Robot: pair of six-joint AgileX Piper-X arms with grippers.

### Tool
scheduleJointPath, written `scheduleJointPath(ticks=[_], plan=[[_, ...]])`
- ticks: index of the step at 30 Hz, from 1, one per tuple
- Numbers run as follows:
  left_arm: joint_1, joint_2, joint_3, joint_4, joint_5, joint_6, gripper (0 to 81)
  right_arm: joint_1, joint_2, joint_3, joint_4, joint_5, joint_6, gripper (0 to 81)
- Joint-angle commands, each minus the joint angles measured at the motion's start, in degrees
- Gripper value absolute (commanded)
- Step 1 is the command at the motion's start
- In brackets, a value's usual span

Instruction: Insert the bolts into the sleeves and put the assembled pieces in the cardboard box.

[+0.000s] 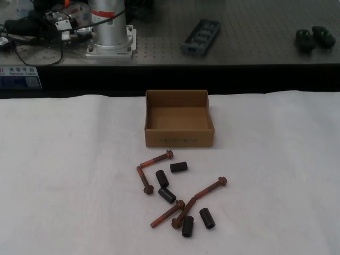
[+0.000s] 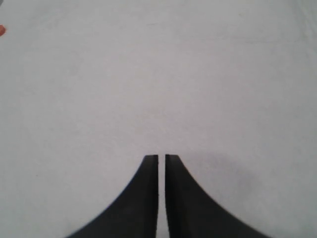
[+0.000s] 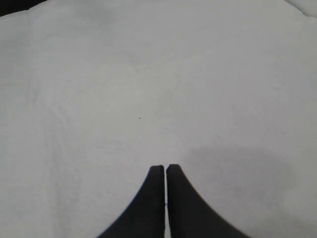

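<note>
My left pincer (image 2: 162, 157) is clenched, its two fingers all but touching, and it grasps nothing. It hangs over white cloth (image 2: 148, 74). Far off to one side of it, a red-orange speck (image 2: 1, 30) shows on the cloth, too small for me to tell what it is.

My right pincer (image 3: 165, 168) is clenched the same way, grasping nothing, over the same cloth.

Away from both pincers, on the cloth-covered tabletop (image 1: 64, 186), five bolts (image 1: 155, 159) and five sleeves (image 1: 178, 167) lie loose in one scatter. No bolt sits in a sleeve. Two bolts meet at their tips, with two sleeves just beside them. Two other bolts touch each other, with a sleeve against one of them.

Beyond the scatter, farther from my pincers, the box (image 1: 179, 139) stands upright with its top open.
</note>
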Motion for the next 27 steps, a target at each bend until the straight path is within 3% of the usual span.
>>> scheduleJointPath(ticks=[1, 11, 14, 17, 19, 22, 27], plan=[[-0.2, -0.2, -0.2, 3.8, -0.3, -0.5, 4.4, -0.3, -0.1, -0.7, -0.2, -0.2, -0.4, 2.5], [-0.2, -0.2, -0.2, 2.8, 1.3, -2.0, 4.4, -0.3, -0.1, -0.7, -0.2, -0.2, -0.4, 2.5], [-0.2, -0.2, -0.2, -0.3, 11.2, -14.7, 4.4, -0.3, -0.1, -0.7, -0.4, -0.2, 0.2, 2.5], [-0.2, -0.2, -0.2, -4.0, 23.7, -30.6, 4.4, -0.3, -0.1, -0.7, -0.7, -0.2, 6.6, 2.5], [-0.2, -0.2, -0.2, -5.3, 25.7, -36.8, 4.4, -0.3, -0.1, -0.7, -0.7, -0.2, 11.7, 2.5], [-0.2, -0.2, -0.2, -5.4, 24.9, -38.7, 4.4, -0.3, -0.1, -0.7, -0.7, -0.2, 17.8, 2.5], [-0.2, -0.2, -0.2, -5.4, 24.8, -39.0, 4.4, -0.3, -0.1, -0.7, -0.7, -0.2, 18.6, 2.5]])
